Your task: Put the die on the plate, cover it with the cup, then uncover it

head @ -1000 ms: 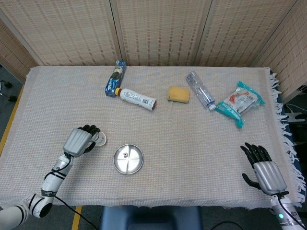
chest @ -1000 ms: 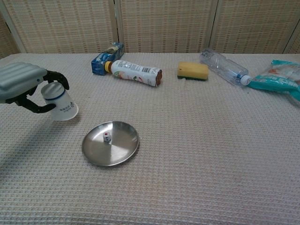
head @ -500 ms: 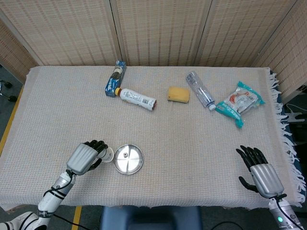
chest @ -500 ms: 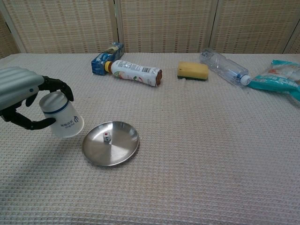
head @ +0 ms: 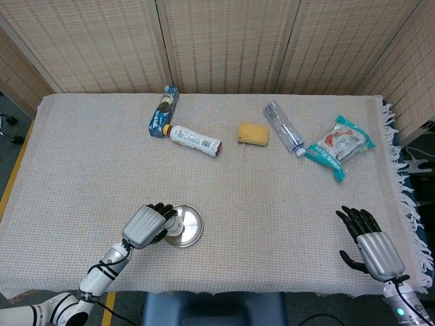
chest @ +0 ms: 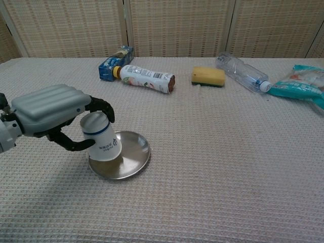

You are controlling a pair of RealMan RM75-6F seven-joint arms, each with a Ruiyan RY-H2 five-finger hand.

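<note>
A table [head: 272, 204] covered with a beige woven cloth stands before wicker screens. At the left, an inverted white cup [chest: 100, 139] is gripped by the left hand [chest: 50, 109], fingers wrapped around its wall, and is held over the metal plate [chest: 132, 158]. The die is hidden from both views. Near the far edge lie a white bottle [head: 195, 140], a yellow sponge [head: 253, 134] and a clear bottle [head: 283, 127]. At the right, the right hand [head: 372, 246] is held empty with fingers spread.
</note>
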